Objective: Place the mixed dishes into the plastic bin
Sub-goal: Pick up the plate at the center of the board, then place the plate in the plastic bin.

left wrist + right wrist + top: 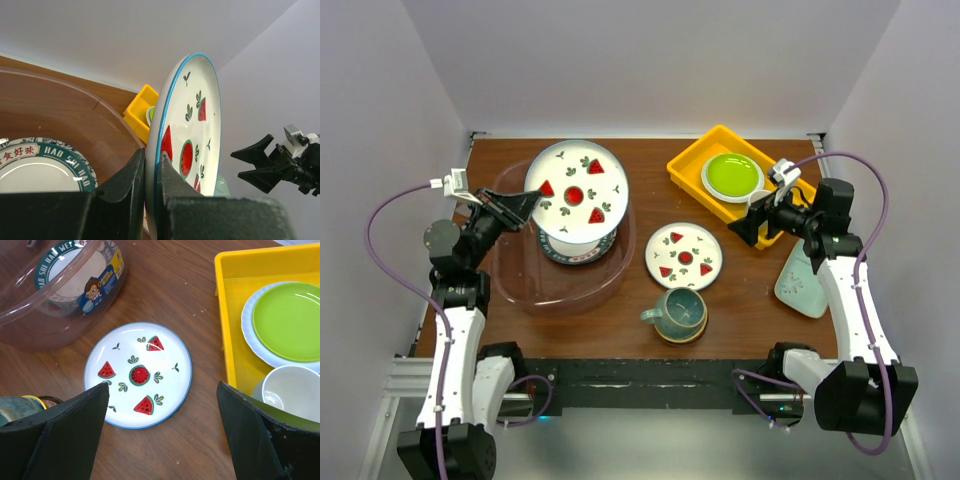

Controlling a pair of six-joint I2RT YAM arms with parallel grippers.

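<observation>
Overhead, the left fingers (125, 185) clamp the rim of a large round white ceramic plate with red watermelon slices (577, 190), holding it above the transparent, faintly pink plastic bin (510, 285) by the table's left edge. Glazed, stiff and breakable, it likely needs a firm rim grip and a gentle landing on the dark lettered-rim plate (45, 162) stacked below. The right fingers (65, 430) stand wide apart, empty, at the tray's near edge, facing a smaller watermelon plate (137, 375) mid-table; a teal ceramic mug (680, 313), pale mint squarish dish (802, 282) and yellow rectangular tray (692, 160) lie clear of the bin
</observation>
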